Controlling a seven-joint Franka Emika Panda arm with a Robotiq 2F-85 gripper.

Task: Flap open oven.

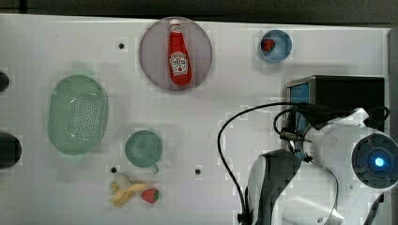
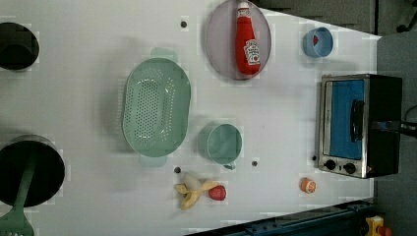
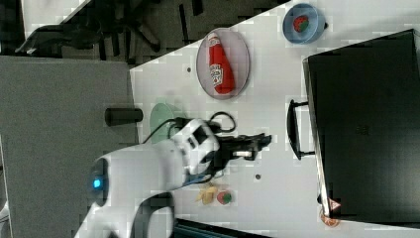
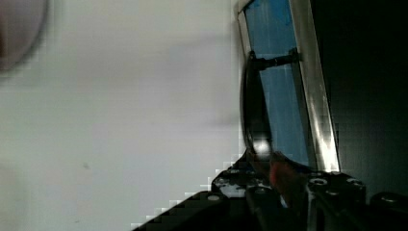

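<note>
Oven (image 2: pixel 361 125): black box, silver front, blue glass door shut, dark bar handle (image 4: pixel 253 110); stands at the table's (image 2: pixel 98 196) edge, on the left view's right. Gripper (image 4: pixel 269 166): above the handle, fingers nearly closed, hiding the bar's near end in the wrist view. Ketchup bottle (image 1: pixel 179 52): lying on a plate (image 1: pixel 152 56).

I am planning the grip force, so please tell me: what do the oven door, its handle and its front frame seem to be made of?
Oven door: probably glass, blue-tinted and see-through.
Handle: dark and glossy with a bright highlight; coated metal or plastic, unclear which.
Front frame: likely brushed metal, silver and reflective.
</note>
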